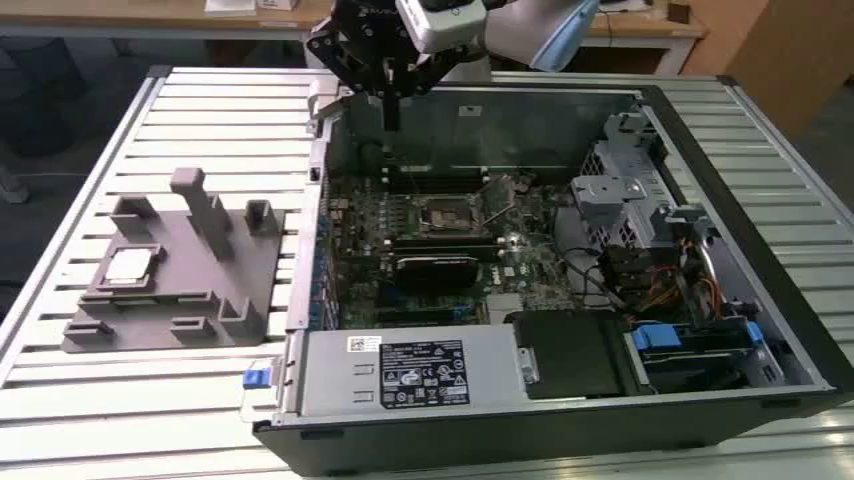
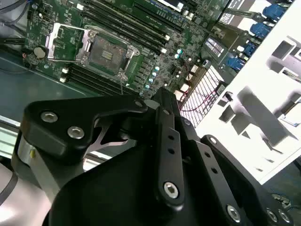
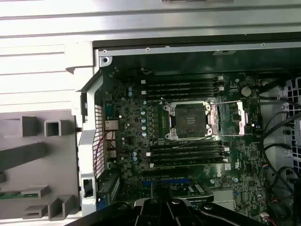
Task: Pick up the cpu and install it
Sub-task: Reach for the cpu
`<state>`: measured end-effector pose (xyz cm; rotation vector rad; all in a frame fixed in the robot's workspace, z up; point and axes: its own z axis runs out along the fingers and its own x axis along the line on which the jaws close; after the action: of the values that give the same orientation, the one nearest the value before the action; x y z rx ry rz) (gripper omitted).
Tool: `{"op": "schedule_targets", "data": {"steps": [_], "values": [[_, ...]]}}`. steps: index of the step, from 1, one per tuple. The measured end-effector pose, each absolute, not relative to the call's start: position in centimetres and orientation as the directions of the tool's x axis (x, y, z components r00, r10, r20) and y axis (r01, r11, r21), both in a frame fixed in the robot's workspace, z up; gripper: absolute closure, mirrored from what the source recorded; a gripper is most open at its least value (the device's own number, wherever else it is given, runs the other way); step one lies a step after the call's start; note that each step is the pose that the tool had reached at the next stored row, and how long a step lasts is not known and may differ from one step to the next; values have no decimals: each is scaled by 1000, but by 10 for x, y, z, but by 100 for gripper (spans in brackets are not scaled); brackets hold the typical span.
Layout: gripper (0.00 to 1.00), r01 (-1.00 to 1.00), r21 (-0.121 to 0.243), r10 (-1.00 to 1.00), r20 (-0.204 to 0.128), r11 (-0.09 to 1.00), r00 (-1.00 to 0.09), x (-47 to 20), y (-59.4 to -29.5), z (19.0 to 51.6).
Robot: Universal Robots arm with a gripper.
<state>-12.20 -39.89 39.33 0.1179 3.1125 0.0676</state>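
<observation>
The cpu (image 1: 130, 265), a small silvery square chip, lies flat on the grey plastic fixture (image 1: 180, 300) at the exterior view's left, beside the open computer case. My gripper (image 1: 390, 122) hangs above the case's back wall, far from the cpu, its thin fingers pressed together with nothing between them. The black linkage of the gripper (image 2: 160, 141) fills the near part of the second wrist view. On the motherboard the cpu socket (image 1: 447, 212) (image 2: 106, 54) (image 3: 189, 121) stands empty, with its metal load plate (image 3: 228, 117) swung open beside it.
The case's metal walls (image 1: 314, 200) ring the motherboard (image 3: 141, 155). A drive cage and cables (image 1: 641, 230) crowd the exterior view's right side, and a power supply (image 1: 414, 370) sits at the front. The fixture has upright blocks (image 1: 200, 205). All rests on a slatted metal table (image 1: 80, 180).
</observation>
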Motion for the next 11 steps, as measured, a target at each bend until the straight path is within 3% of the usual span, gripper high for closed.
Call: {"op": "schedule_targets", "data": {"steps": [11], "values": [[89, 75, 44, 76, -24, 996, -997, -127, -399, 393]]}}
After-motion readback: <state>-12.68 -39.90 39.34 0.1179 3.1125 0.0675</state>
